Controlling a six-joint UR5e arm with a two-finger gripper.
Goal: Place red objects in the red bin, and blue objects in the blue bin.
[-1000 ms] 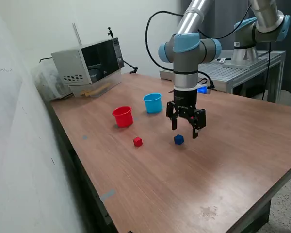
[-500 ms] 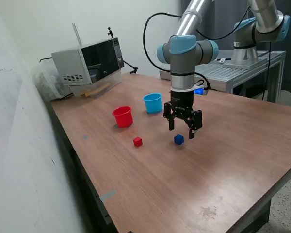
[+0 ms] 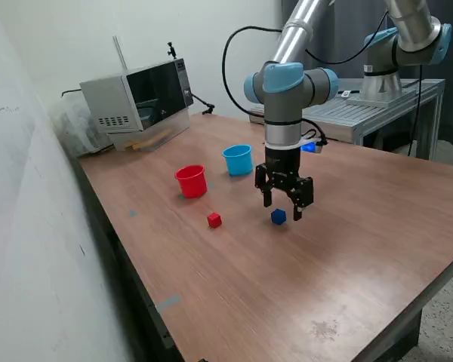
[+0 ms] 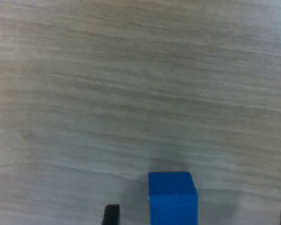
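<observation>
Now: gripper (image 3: pixel 284 209) hangs spread and empty just above the table (image 3: pixel 347 249), fingers flanking the blue cube (image 3: pixel 278 217), which sits directly below, slightly off-centre between the fingertips in the wrist view (image 4: pixel 172 197). Cube has no long axis. Red cube (image 3: pixel 214 220) lies at 9 o'clock of it, apart. Farther back, red cup (image 3: pixel 191 181) at 10 o'clock, light blue cup (image 3: pixel 238 160) at 11. Nothing obstructs descent.

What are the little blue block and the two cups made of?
The small dark blue cube looks like solid plastic or painted wood: flat matte faces, sharp edges. The round red cup and light blue cup look like smooth, thin plastic with rolled rims.
</observation>
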